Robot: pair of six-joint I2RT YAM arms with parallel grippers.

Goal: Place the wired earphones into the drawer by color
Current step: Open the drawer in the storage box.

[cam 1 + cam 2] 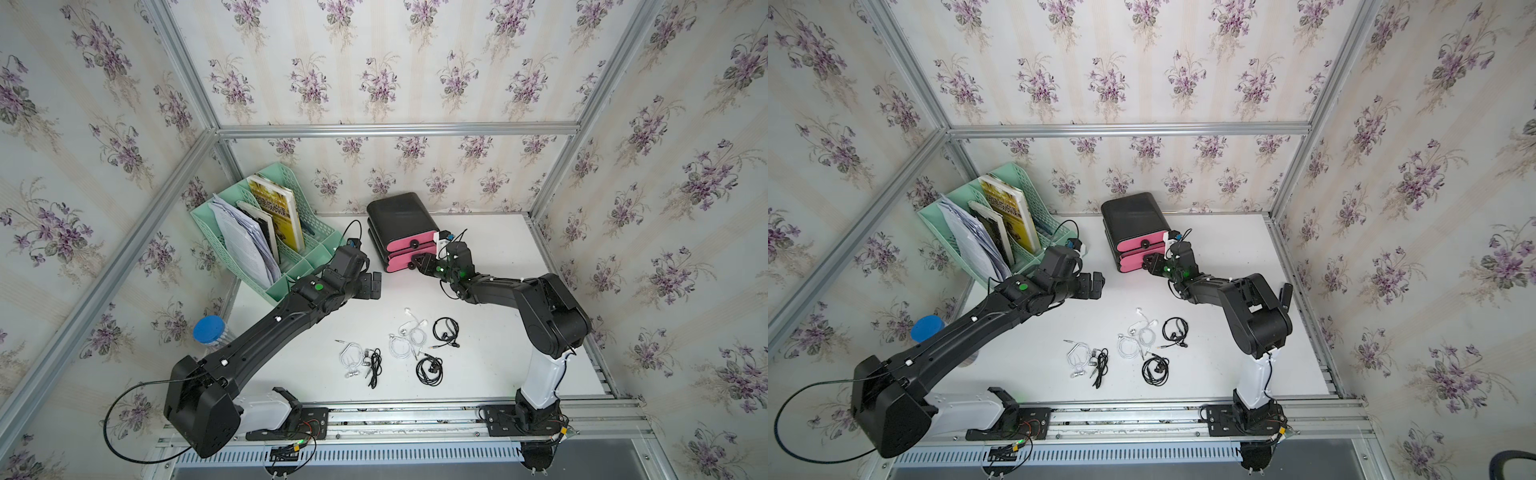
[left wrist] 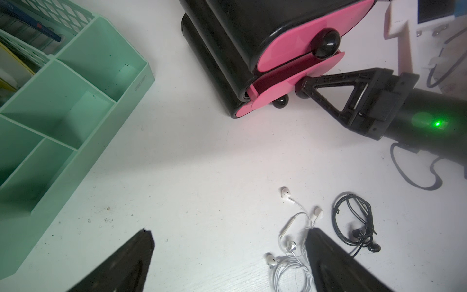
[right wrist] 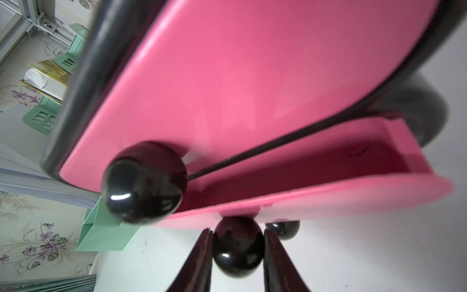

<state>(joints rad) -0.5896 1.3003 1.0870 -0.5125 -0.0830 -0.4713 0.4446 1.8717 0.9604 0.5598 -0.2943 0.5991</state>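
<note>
At far left, a blue-lidded jar (image 1: 209, 329), half hidden behind the left arm (image 1: 257, 332). Next, a mint-green organizer (image 1: 276, 291) in the back corner, books (image 1: 282, 212) and papers (image 1: 241, 241) upright in its rear slots. Just right of that, the left gripper (image 1: 376, 285), released, jaws spread wide, poised over the white table (image 1: 299, 340) and short of the drawers.

Nearer the front edge, the wired earphones (image 1: 1140, 338), all loose on the table and well apart from the drawers. From the left: a white coil (image 1: 351, 357) touching a black strand (image 1: 375, 368); then a white tangle (image 1: 409, 336) in the middle; then a far black loop (image 1: 445, 330) just beside the tangle and a near black loop (image 1: 430, 370) in front of it.

At the back, right of centre, a black drawer unit (image 1: 397, 212) with pink fronts. Upper drawer (image 3: 240, 88) shut, its upper knob (image 3: 144, 182) round and glossy. Below that, the open drawer (image 2: 285, 81), pulled slightly out, dark pink inside showing in both wrist views. Right gripper (image 3: 237, 236) clenched on the knob (image 3: 237, 255) of that drawer, 1 finger (image 3: 199, 260) pressed to each side. A 3rd knob (image 3: 283, 228) just beside the gripped knob, lower down. Right arm (image 1: 540, 307) reaching in from the right.
</note>
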